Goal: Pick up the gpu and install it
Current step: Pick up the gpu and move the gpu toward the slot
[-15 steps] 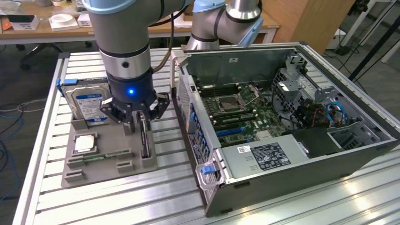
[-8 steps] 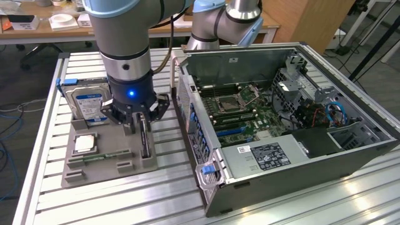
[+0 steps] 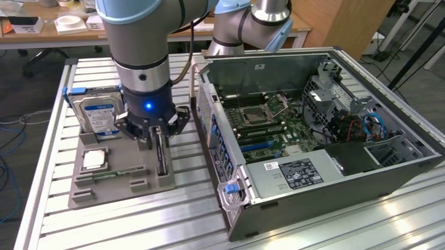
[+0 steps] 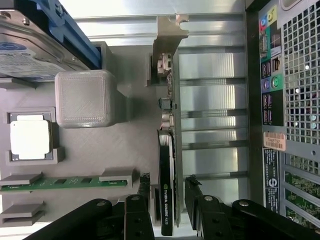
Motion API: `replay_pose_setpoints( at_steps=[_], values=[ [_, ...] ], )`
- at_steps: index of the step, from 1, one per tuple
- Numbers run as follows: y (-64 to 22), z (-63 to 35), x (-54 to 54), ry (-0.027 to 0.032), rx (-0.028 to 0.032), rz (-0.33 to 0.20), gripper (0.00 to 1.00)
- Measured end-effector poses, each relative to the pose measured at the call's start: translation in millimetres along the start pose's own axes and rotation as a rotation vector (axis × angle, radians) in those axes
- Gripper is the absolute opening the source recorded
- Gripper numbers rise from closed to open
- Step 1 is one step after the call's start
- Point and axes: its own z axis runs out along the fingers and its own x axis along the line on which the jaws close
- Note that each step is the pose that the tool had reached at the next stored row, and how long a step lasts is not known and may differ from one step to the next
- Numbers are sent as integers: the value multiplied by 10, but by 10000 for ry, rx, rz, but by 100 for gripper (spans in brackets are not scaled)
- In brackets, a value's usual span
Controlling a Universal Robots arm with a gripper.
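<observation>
One gpu point(image 4: 167, 165) on edge in the grey holder tray point(image 3: 118, 194), not yet lifted.
End effector point(image 3: 158, 139) hangs directly over the card, part open and holding nothing. In the wrist view its fingers point(image 4: 144, 186) stand either side of the card with a gap at each face, and the silver bracket point(image 4: 167, 35) is at the far end. In the exterior view, memory stick point(image 3: 111, 175) and processor point(image 3: 94, 159) lie at nine o'clock of the card and the hard drive point(image 3: 97, 115) at ten o'clock. The open computer case point(image 3: 313, 151) stands at three o'clock on the desk point(image 3: 139, 229).
</observation>
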Motion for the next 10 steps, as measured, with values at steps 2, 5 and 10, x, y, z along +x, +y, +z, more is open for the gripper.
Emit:
replay_pose_setpoints(
  at_steps=[2,5,10],
  values=[
    [-1,15,-2,0,0,-3,42],
    [-1,31,-4,2,1,-4,42],
    [12,62,-10,0,1,-12,42]
  ],
)
